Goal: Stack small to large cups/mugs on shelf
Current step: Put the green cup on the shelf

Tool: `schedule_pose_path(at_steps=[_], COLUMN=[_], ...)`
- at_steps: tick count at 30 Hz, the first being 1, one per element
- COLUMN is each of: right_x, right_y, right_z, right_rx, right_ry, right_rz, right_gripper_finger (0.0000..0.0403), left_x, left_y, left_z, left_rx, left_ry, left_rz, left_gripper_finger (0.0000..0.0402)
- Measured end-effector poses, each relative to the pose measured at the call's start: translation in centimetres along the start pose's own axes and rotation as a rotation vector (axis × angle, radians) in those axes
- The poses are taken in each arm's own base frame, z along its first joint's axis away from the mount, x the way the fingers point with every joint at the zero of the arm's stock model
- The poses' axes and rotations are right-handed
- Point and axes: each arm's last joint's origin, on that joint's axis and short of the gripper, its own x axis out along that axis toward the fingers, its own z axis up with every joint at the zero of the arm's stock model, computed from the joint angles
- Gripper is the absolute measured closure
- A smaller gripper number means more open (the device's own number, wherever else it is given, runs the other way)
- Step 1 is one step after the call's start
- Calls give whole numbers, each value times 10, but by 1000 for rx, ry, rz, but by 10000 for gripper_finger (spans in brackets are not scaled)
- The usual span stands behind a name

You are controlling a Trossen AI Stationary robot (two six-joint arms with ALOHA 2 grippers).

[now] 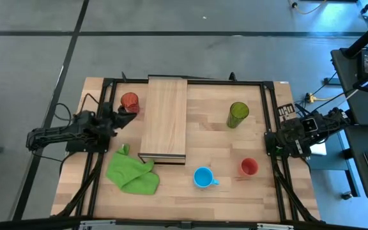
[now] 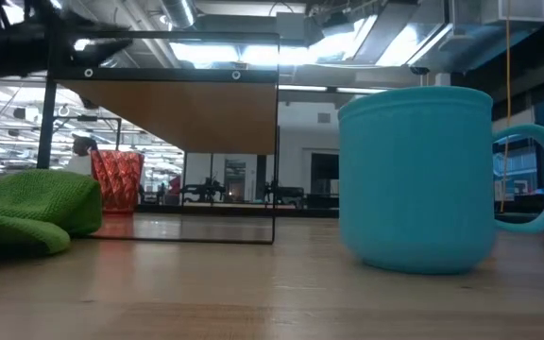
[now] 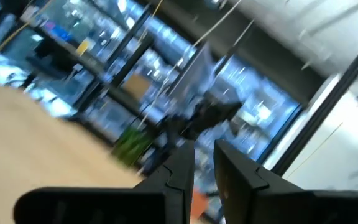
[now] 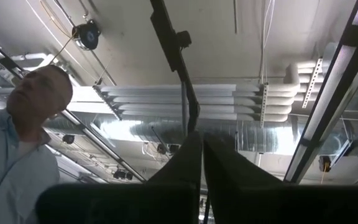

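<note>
While both arms lie folded at the table's side edges | shelf [image 1: 163,118] bare at mid-table; green tumbler [image 1: 237,114] right of it; red-orange tumbler [image 1: 130,101] left, beside left gripper [image 1: 125,114], narrowly parted, empty | blue mug [image 1: 202,177], small red cup [image 1: 249,167] near front | right gripper [image 1: 291,130] pinched closed, empty

Shelf [image 1: 163,118]: pale wood, smooth, matt. Table [image 1: 216,153]: wood strips, slight sheen. Cloth [image 1: 131,171]: green, soft, nubbly weave. Mug [image 2: 418,179]: light-blue plastic, matt. Red tumbler [image 2: 116,179]: translucent faceted plastic, glossy. Green tumbler [image 1: 237,114]: translucent plastic.
</note>
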Motion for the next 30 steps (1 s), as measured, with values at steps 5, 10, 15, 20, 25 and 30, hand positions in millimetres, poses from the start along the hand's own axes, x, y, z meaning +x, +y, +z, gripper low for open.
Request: schedule_pose_path(at_steps=[5,10,15,20,25,30], right_x=[0,0,0,0,0,0], right_y=[0,0,0,0,0,0], right_z=[0,-1,-1,-1,-1,-1], right_rx=[26,25,24,23,22,22], right_ry=[-1,5,5,5,6,6], right_rz=[0,1,1,1,1,1], right_gripper_finger=[384,384,384,384,384,384], left_x=[-1,-1,-1,-1,-2,-3], left_y=[-8,-9,-9,-11,-13,-13], left_z=[9,11,11,13,15,19], left_rx=[25,48,49,48,46,79], left_ry=[-98,-113,-113,-136,-164,-236], left_rz=[-80,-89,-89,-108,-127,-91], left_gripper_finger=[347,347,347,347,347,347])
